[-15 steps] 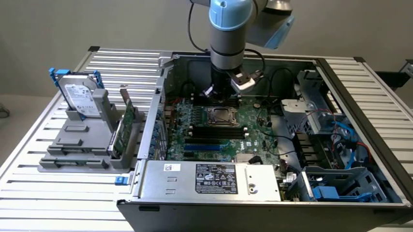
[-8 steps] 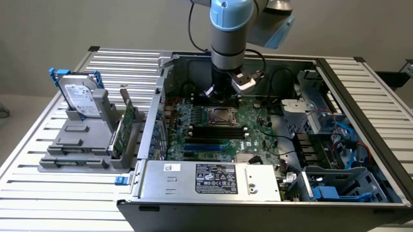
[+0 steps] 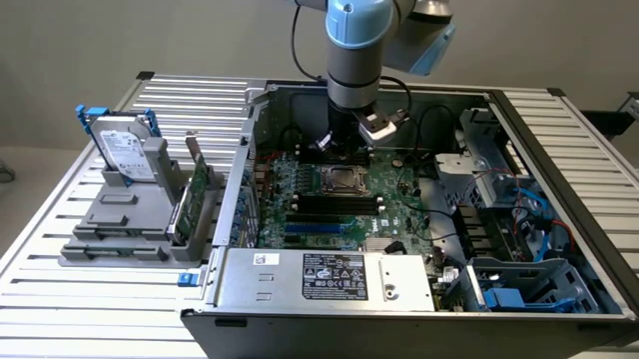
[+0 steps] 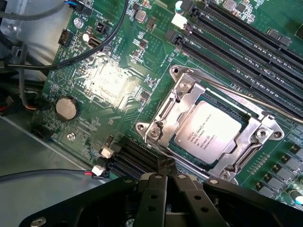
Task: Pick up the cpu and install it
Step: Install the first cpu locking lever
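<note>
— How does the gripper [image 4: 165, 174] stand?
— Closed. In the wrist view its two black fingers [image 4: 152, 191] are pressed together with no gap, and I can make out nothing pinched between them.
— Where are the tips?
— Low over the green motherboard [image 4: 156, 52], right at the edge of the socket frame [image 4: 189, 90], by the corner nearest the gripper. Whether they touch the frame I cannot tell.
— And the cpu [image 4: 207, 132]?
— It lies flat in the socket, silvery top up with its printing showing, and the metal frame sits around it. The gripper is just beside it, not on it.
— Anything along the frame?
— A thin metal lever [image 4: 236, 94] runs along the side that faces the memory slots [image 4: 236, 38].
— What does the exterior view give?
— The arm [image 3: 355, 52] comes down from above into the open computer case [image 3: 499, 97], and the gripper hangs close to the socket. Outside the case, on the exterior view's left, a hard drive [image 3: 128, 153] stands upright in a grey holder [image 3: 120, 224] on the slatted worktop [image 3: 50, 299], well apart from the gripper
</note>
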{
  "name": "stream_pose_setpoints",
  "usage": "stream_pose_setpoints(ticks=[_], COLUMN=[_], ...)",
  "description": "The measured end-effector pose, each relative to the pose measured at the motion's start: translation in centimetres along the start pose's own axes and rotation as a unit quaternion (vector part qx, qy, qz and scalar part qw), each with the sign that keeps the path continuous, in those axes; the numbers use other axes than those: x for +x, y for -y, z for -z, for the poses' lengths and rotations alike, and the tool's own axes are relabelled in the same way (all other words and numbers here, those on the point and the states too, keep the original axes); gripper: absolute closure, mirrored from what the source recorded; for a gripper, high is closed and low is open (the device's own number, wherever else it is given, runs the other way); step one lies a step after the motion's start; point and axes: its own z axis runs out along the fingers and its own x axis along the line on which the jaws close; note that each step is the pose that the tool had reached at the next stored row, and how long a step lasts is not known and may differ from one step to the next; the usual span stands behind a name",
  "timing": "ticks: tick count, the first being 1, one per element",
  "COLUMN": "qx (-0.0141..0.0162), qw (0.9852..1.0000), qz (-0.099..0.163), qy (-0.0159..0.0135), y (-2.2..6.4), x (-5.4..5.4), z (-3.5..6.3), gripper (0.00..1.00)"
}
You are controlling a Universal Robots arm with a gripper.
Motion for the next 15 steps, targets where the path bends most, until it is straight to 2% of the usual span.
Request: stream_pose_setpoints(ticks=[4,12,15], qx=[0.0022,0.0023,0.0027], qw=[1.0000,1.0000,1.0000], qz=[0.000,0.000,0.000], qy=[-0.0014,-0.0013,-0.0008], y=[-0.06,-0.14,-0.10], x=[0.05,0.01,0.06], z=[-0.01,-0.04,0.27], gripper=[0.89,0.89,0.89])
